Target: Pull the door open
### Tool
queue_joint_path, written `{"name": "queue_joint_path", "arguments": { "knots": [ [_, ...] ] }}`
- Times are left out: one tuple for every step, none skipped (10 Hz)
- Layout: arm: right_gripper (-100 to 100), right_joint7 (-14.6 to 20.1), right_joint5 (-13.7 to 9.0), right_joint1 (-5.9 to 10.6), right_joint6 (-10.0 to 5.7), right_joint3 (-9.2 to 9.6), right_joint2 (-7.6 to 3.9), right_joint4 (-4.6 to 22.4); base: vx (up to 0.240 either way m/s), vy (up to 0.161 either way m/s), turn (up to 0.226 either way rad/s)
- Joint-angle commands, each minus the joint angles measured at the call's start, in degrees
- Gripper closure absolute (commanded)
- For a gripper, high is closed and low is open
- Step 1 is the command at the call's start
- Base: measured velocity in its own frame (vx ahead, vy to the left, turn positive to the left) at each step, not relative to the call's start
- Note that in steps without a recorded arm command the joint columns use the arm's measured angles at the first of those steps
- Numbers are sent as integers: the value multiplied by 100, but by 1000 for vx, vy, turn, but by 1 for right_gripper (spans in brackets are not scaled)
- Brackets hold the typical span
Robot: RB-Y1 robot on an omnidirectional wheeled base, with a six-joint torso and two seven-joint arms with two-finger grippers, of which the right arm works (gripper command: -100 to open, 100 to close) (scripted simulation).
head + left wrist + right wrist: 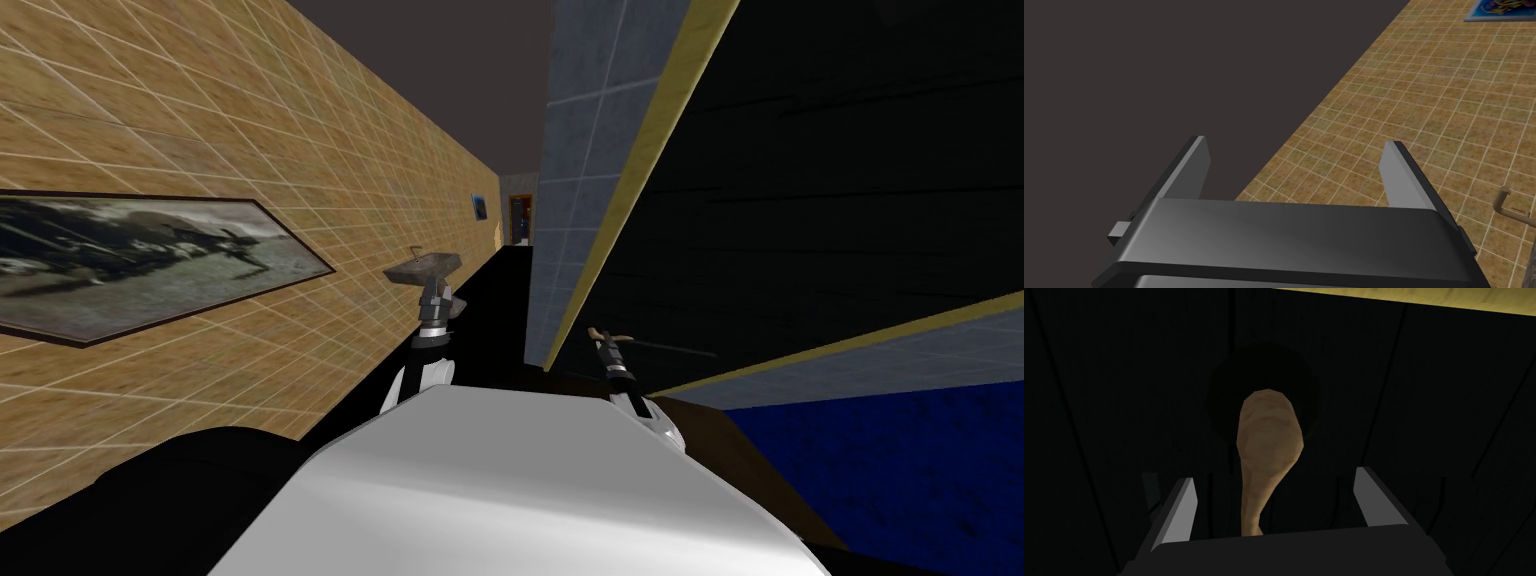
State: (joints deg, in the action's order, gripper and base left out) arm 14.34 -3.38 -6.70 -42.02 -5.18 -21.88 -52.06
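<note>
A very dark door [800,200] with a yellowish frame [640,170] rises on my right in the head view. Its tan lever handle [607,335] juts out near the door's edge. My right gripper [604,345] is at that handle. In the right wrist view the tan handle [1266,448] runs between the two fingers of my right gripper [1274,503], which stands open with gaps on both sides. My left gripper [434,290] is raised on the left near the tiled wall; in the left wrist view the left gripper [1296,165] is open and holds nothing.
A tan tiled wall [200,120] with a framed picture [120,255] runs along my left. A small pedestal basin [424,265] stands against it just past the left gripper. Grey tiled wall [585,120] borders the door frame. A blue floor [900,470] lies at the right.
</note>
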Motion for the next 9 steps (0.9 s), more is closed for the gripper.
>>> {"name": "queue_joint_path", "arguments": {
  "knots": [
    [-100, 72, -54, -44, -77, -91, -92, 77, 195, 11, 137],
    [-100, 43, -30, 59, -135, -52, -58, 231, 87, 5, 20],
    [100, 43, -30, 59, -135, -52, -58, 231, -10, -4, -16],
    [100, 43, -30, 59, -135, -52, -58, 231, -29, -6, -5],
    [100, 43, -30, 59, -135, -52, -58, 231, -28, -2, 9],
    [100, 43, -30, 59, -135, -52, -58, 231, -18, -1, 3],
    [100, 43, -30, 59, -135, -52, -58, 231, -9, 1, -3],
    [100, 43, -30, 59, -135, -52, -58, 231, 0, 0, 0],
    [100, 132, -8, -18, -217, 2, -131, 211, -90, -24, 107]
  ]
}}
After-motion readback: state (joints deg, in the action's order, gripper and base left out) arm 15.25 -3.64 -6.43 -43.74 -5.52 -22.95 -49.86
